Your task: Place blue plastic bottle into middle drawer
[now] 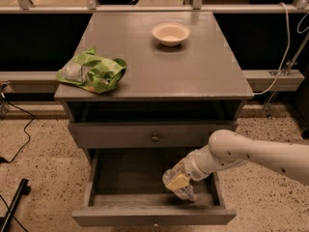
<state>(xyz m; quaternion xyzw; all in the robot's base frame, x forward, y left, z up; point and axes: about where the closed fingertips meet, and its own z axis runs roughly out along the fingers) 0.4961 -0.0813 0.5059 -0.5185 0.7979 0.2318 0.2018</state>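
The blue plastic bottle, clear with a pale label, is inside the open middle drawer, right of its middle and near the front wall. My gripper reaches into the drawer from the right on a white arm and sits at the bottle's upper end, with a yellowish pad against it. The bottle is tilted, its lower end close to the drawer floor. The drawer is pulled out, its front nearest the camera.
A green foil snack bag lies on the left of the grey cabinet top. A round beige bowl stands at the back. The closed knobbed drawer sits above the open one. Cables lie on the floor at left.
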